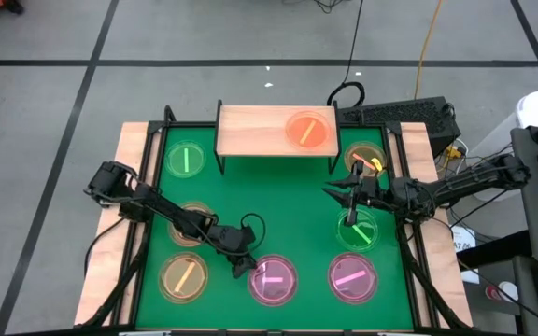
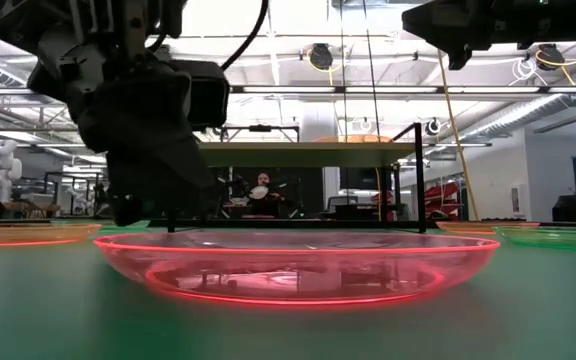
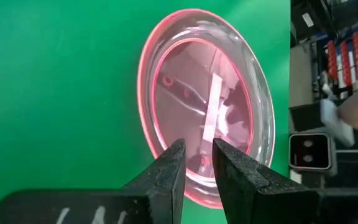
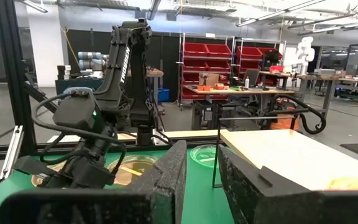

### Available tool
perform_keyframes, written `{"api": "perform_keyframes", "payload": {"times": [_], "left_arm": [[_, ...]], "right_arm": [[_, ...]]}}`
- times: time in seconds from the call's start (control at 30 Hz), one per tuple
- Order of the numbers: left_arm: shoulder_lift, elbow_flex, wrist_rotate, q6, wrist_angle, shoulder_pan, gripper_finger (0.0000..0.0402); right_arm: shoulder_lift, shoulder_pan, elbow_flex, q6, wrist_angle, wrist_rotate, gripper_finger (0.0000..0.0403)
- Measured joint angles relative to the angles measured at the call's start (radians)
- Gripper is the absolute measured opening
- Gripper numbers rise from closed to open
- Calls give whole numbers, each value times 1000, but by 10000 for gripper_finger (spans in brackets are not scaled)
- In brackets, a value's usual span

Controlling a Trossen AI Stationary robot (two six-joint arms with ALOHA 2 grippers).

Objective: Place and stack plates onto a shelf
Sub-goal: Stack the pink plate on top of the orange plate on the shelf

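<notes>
A pink plate [image 1: 272, 280] lies flat on the green table near the front edge, filling the low view [image 2: 298, 265]. My left gripper [image 1: 244, 265] hovers over its left rim [image 3: 194, 180]. Its fingers [image 3: 169, 177] stand a narrow gap apart and side by side, with nothing between them. My right gripper [image 1: 344, 191] hangs raised between the shelf [image 1: 274, 131] and a green plate [image 1: 358, 230], open by a narrow gap [image 4: 202, 180] and empty. An orange plate [image 1: 308, 129] rests on the shelf's right part.
More plates lie on the table: green [image 1: 187, 159] at far left, amber [image 1: 192, 224] under my left arm, amber [image 1: 183, 277] at near left, pink [image 1: 353, 277] at near right and amber [image 1: 364, 159] beside the shelf's right leg. The shelf's left part is bare wood.
</notes>
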Motion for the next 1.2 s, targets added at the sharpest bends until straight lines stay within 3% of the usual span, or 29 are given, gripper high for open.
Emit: {"api": "perform_keyframes", "payload": {"times": [0.5, 0.77, 0.97, 1.2], "left_arm": [[8, 4, -77, 15, -62, -28, 85], [4, 4, -61, 17, -92, -9, 85], [-13, 4, 9, 14, -86, 15, 85], [-54, 4, -8, 26, -113, 30, 85]], "right_arm": [[0, 0, 0, 27, 3, 0, 79], [0, 0, 0, 27, 3, 0, 79], [0, 0, 0, 27, 1, 0, 79], [0, 0, 0, 26, 0, 0, 79]]}}
